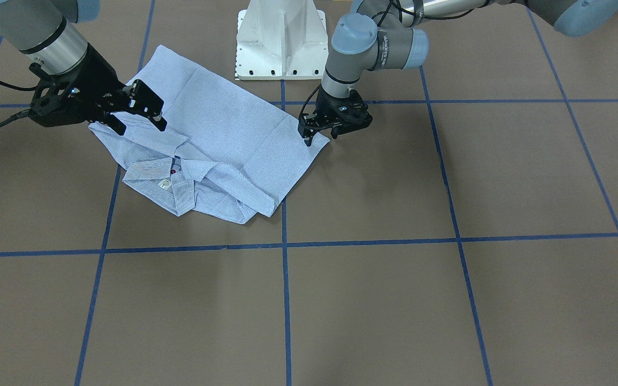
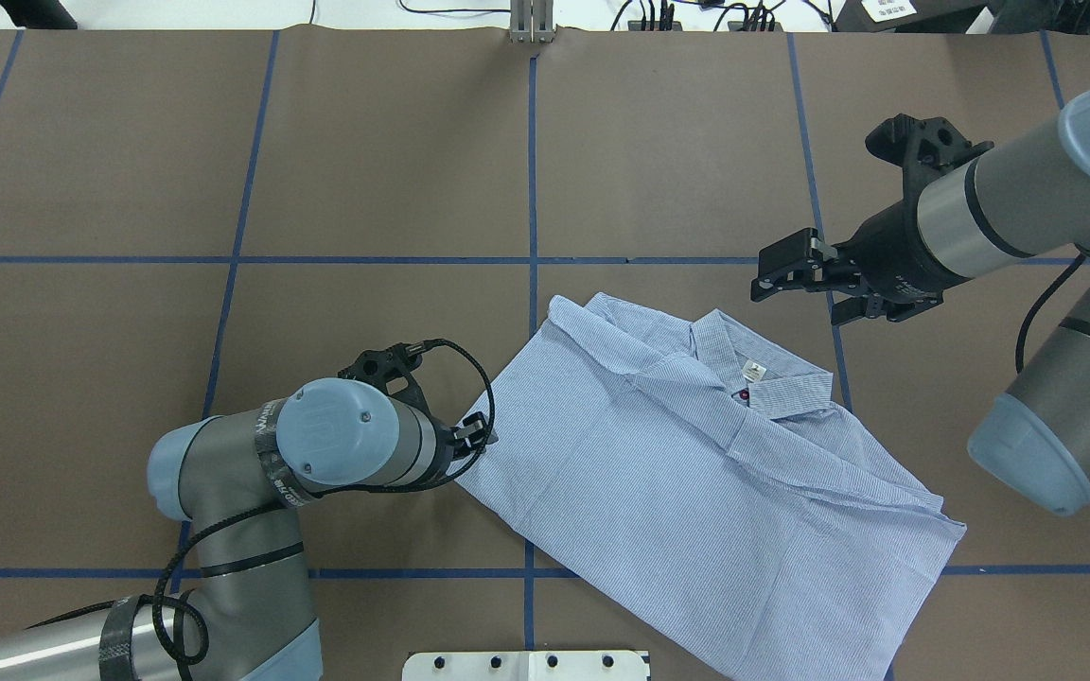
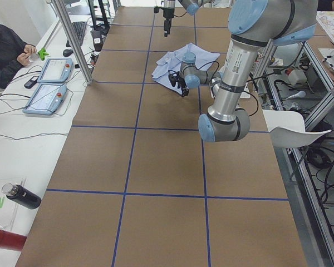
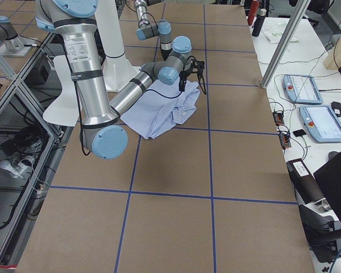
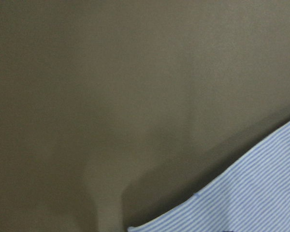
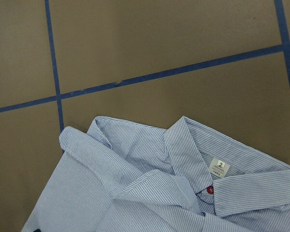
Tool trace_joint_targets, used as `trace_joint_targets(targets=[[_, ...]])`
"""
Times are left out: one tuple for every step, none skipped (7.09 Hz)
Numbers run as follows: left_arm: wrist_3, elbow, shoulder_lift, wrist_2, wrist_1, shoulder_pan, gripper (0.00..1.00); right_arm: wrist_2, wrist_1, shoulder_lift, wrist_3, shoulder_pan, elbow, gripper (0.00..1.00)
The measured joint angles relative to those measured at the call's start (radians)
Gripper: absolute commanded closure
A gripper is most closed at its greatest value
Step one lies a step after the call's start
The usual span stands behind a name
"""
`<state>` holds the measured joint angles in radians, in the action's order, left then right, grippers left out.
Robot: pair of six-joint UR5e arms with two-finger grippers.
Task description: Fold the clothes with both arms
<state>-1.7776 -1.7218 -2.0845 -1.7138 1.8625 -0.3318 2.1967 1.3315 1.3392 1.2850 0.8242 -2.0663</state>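
The light blue striped shirt [image 1: 223, 134] lies partly folded on the brown table, collar and white neck label [image 6: 219, 168] facing up. It also shows in the overhead view [image 2: 696, 473]. My left gripper [image 1: 321, 137] is open and sits just over the shirt's corner nearest the left arm [image 2: 479, 437]. The left wrist view shows only that shirt edge [image 5: 251, 203] and bare table. My right gripper [image 1: 142, 127] is open and empty. It hovers by the collar end of the shirt [image 2: 796, 295]. The right wrist view looks down on the collar [image 6: 183, 145].
The white pedestal base [image 1: 282, 43] stands just behind the shirt. Blue tape lines [image 1: 285, 246] grid the brown table. In the left side view an operator [image 3: 5, 47] sits at a side bench with control pendants [image 3: 47, 83] and bottles [image 3: 19, 196].
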Motion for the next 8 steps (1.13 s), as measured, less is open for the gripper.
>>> trace_joint_targets(targets=[[0.001, 0.0, -0.001, -0.001, 0.0, 0.0, 0.64, 0.0, 0.0, 0.0, 0.0, 0.0, 0.0, 0.0], [0.002, 0.0, -0.001, -0.002, 0.0, 0.0, 0.8, 0.0, 0.0, 0.001, 0.0, 0.001, 0.0, 0.0], [0.003, -0.001, -0.001, -0.003, -0.001, 0.0, 0.96, 0.0, 0.001, 0.003, 0.0, 0.002, 0.0, 0.0], [0.004, -0.004, -0.002, -0.004, -0.002, 0.0, 1.0, 0.0, 0.001, 0.004, 0.0, 0.002, 0.0, 0.0], [0.004, -0.01, -0.003, -0.007, -0.006, 0.0, 1.0, 0.0, 0.001, 0.005, 0.0, 0.002, 0.0, 0.0], [0.005, -0.024, -0.005, -0.008, -0.023, 0.0, 1.0, 0.0, 0.001, 0.006, 0.0, 0.003, 0.0, 0.0], [0.005, -0.048, -0.007, -0.009, -0.052, 0.0, 1.0, 0.0, 0.001, 0.007, 0.0, 0.003, 0.0, 0.0], [0.007, -0.066, -0.01, -0.009, -0.079, -0.009, 1.0, 0.0, 0.001, 0.007, 0.0, 0.004, 0.0, 0.0]])
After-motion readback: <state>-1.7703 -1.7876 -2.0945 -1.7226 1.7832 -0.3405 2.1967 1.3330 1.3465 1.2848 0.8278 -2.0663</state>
